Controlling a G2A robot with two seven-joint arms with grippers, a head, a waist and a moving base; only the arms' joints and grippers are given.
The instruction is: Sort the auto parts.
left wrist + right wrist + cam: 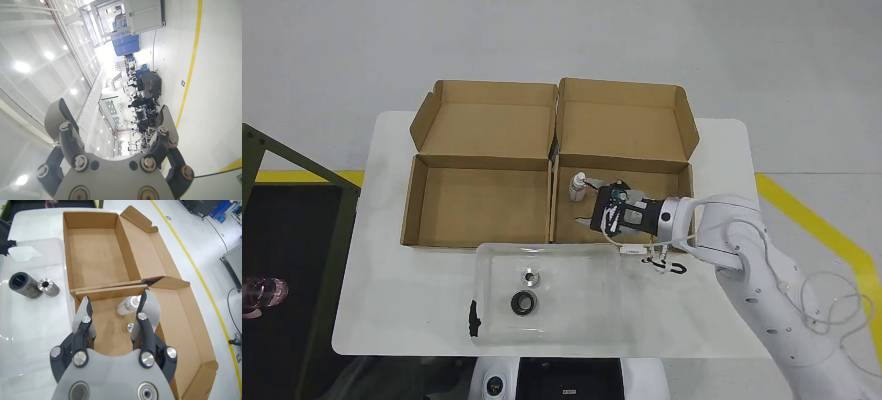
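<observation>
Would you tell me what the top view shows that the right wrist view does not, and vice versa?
Top view: the white arm extended over the right-hand cardboard box. Right wrist view: a small metal knob on that box's floor, by the right gripper. Both: the white bottle standing in that box, and a dark cylinder and a silver cylinder in the clear tray.

bottle [579, 183] in right box [652, 180]; cylinders [525, 303] in tray [587, 300].

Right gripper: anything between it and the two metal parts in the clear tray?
Only walls. The right gripper, open over the cardboard box, has that box's near wall and the clear tray's rim between it and the dark sleeve and silver collet. Nothing covers the parts, so from above they look reachable.
</observation>
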